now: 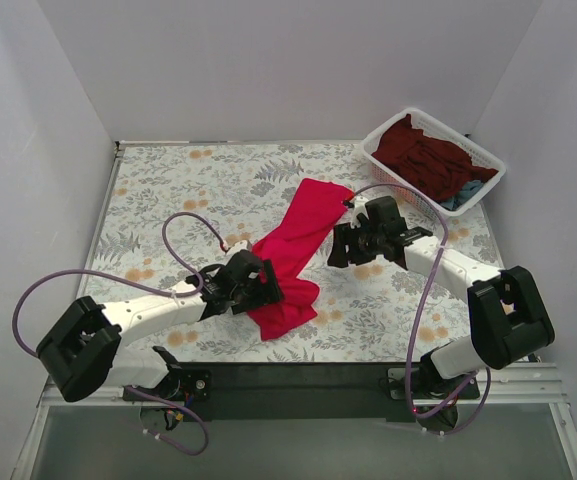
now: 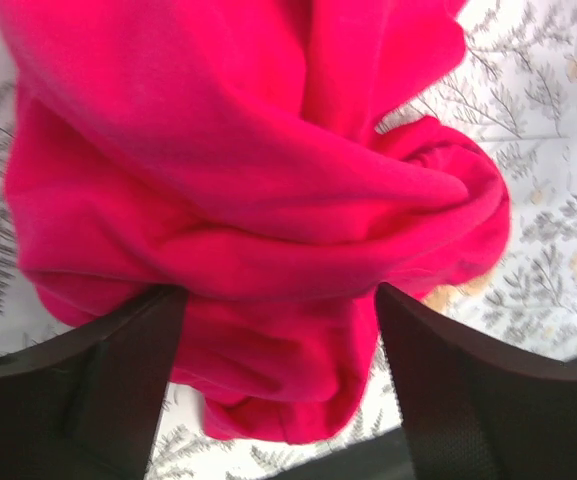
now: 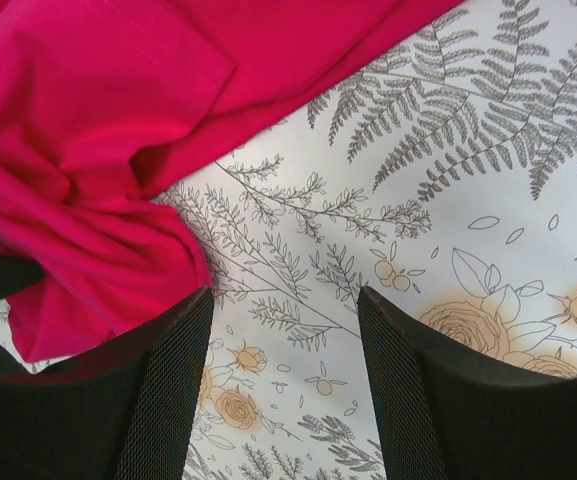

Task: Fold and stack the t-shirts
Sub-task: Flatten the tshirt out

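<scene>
One low-reaching left tool (image 2: 280,300) straddles the red t-shirt (image 2: 248,170), grip unclear; right tool (image 3: 285,300) hovers wide.

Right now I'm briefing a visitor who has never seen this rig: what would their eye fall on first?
The red shirt stands out first, stretched diagonally across the middle of the floral table. Its bunched near end lies at the left gripper, and the right gripper is open over bare table beside its far part. Next comes the white basket in the far right corner, holding maroon shirts.
</scene>
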`<move>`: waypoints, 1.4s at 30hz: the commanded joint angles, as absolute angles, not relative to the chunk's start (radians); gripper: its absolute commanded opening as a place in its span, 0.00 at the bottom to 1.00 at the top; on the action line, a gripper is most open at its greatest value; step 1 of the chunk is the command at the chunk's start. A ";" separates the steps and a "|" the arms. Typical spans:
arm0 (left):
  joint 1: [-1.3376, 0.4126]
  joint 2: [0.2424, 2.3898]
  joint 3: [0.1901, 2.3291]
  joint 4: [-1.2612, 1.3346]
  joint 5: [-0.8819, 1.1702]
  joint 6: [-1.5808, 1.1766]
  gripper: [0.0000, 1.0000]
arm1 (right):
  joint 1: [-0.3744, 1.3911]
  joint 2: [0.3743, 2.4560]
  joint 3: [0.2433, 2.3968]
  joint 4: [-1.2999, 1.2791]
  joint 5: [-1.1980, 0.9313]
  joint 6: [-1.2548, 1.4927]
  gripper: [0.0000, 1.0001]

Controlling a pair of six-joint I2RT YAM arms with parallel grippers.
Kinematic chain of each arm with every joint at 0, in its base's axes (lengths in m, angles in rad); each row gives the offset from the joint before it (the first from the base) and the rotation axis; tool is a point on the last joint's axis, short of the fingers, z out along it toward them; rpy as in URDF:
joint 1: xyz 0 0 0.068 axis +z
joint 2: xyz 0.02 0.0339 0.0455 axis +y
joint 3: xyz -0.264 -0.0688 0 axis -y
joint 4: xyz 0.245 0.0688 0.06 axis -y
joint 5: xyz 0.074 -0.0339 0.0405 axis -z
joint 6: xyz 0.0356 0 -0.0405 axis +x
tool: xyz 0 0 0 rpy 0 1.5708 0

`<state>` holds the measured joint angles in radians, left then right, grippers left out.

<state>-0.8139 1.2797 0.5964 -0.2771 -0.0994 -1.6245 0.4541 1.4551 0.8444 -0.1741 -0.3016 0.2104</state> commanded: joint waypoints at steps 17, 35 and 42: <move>-0.344 1.442 0.856 -0.074 -0.506 -1.110 0.33 | 0.454 1.397 0.784 -0.094 -0.298 0.218 0.66; -0.368 1.112 0.643 -0.359 -0.181 -1.485 0.79 | 0.456 1.437 0.831 -0.087 -0.210 0.140 0.66; -0.402 1.210 0.629 -0.307 -0.216 -1.532 0.75 | 0.454 1.497 0.900 -0.078 -0.149 0.098 0.66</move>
